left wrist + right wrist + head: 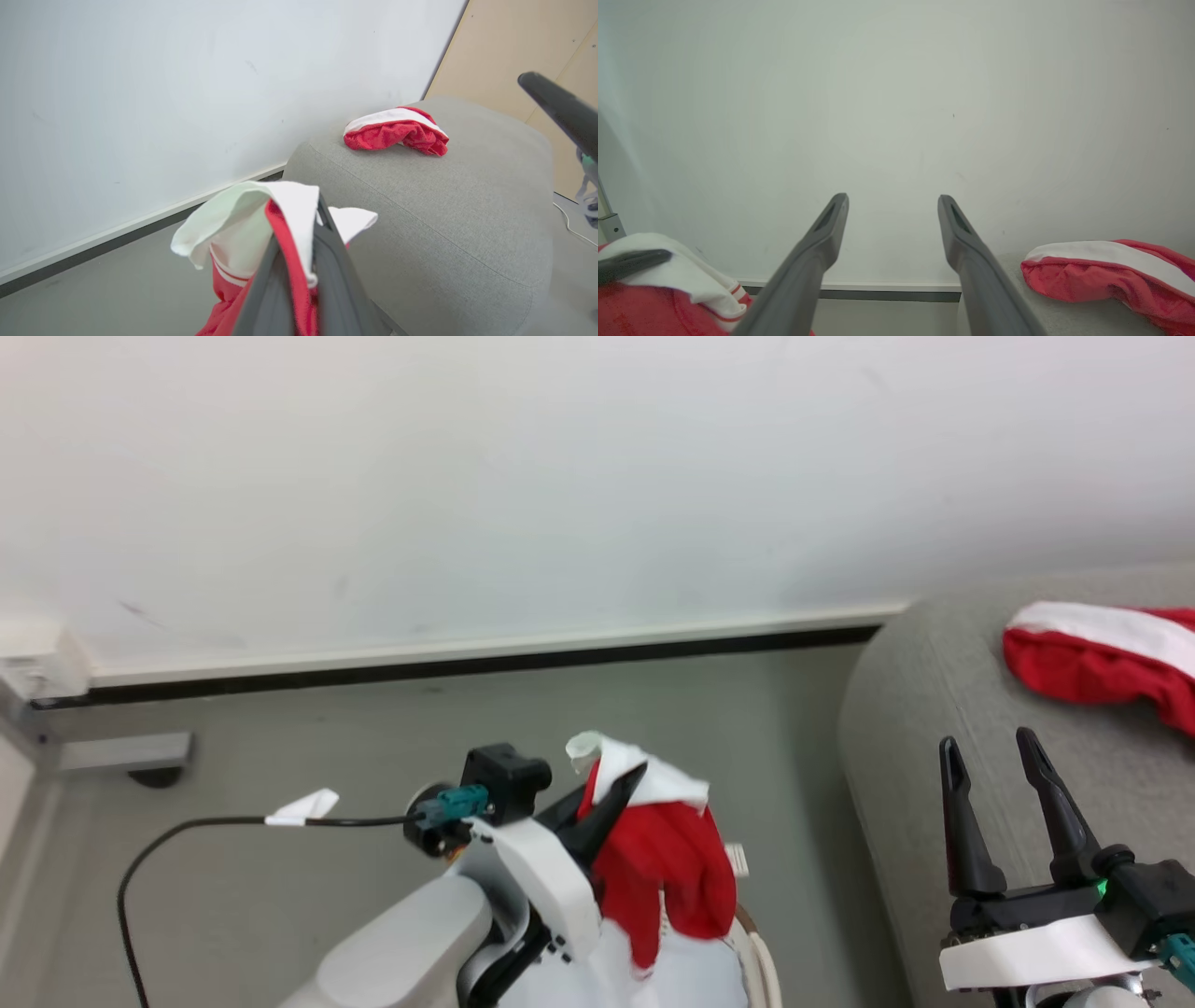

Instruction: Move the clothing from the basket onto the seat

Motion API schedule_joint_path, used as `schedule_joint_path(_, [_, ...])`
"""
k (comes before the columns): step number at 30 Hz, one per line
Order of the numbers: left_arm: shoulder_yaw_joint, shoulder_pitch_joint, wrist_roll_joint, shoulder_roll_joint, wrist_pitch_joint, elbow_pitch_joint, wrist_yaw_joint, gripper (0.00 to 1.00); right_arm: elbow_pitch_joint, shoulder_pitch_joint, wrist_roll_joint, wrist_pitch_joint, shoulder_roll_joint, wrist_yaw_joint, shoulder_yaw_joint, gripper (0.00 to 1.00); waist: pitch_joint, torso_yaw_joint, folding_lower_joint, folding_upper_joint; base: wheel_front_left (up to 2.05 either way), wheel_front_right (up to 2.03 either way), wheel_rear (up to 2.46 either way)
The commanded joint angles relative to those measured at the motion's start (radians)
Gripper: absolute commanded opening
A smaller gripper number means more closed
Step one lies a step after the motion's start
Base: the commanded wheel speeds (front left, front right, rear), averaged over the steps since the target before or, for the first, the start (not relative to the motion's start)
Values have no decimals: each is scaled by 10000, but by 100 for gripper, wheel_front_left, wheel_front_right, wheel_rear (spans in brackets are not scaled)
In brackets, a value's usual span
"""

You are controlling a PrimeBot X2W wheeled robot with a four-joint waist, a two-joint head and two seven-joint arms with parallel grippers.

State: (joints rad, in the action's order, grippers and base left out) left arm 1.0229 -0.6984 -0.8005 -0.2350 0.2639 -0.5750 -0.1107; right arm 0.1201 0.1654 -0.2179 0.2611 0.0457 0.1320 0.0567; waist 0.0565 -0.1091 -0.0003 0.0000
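Clothing (667, 868) of red and white is clamped in the left gripper (616, 793) above the basket (764, 963). A second garment (1102, 663) is laid on the seat (920, 728), over which the right gripper (988, 739) is spread open, fingers upward.

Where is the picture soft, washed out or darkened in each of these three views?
Head view: the wall is washed out toward the top, the held garment crisp. Left wrist view: the left gripper is blurred up close, while the second garment on the seat is sharp. Right wrist view: the right gripper softens toward the bottom edge, and the left edge darkens.
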Motion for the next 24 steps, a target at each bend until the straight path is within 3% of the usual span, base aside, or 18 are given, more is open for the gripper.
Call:
schedule_joint_path(1, [-183,69,269,-37,3,260,62,0,26,-167,-68,18,52,-24,6,100,-476,472,3,0,0,0,0])
schedule_joint_path(11, [-1566,-603,1477,-194,4,2006,393,0,221,-400,-453,20,46,-24,642,100,-787,841,3,0,0,0,0])
schedule_joint_path(24, [-2156,-707,1514,-254,5,2725,734,0,236,-291,-509,20,67,-24,1558,100,-866,809,3,0,0,0,0])
